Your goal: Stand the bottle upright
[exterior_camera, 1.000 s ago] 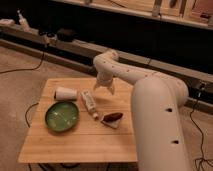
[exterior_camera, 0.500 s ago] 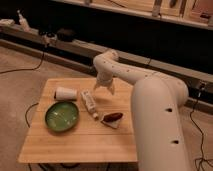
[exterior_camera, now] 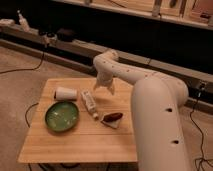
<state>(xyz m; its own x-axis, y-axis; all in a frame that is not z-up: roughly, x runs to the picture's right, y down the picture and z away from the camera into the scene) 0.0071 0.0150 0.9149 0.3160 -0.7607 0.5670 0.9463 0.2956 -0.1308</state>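
bottle [exterior_camera: 89, 103] | small, slim, whitish plastic, pale label, narrow capped neck | lying on its side, not upright | long axis diagonal: cap toward lower right, base toward upper left | just left of frame centre | gripper [exterior_camera: 104, 89] up-right of the base end, close by; contact cannot be told

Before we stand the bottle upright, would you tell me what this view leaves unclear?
Camera view:
- the bottle, lying on the table: label too small to read.
- the table's right side: hidden behind the arm.
- the gripper, above the table's far edge: height over the wood cannot be judged.
- the dark item beside the bottle: too small to identify.
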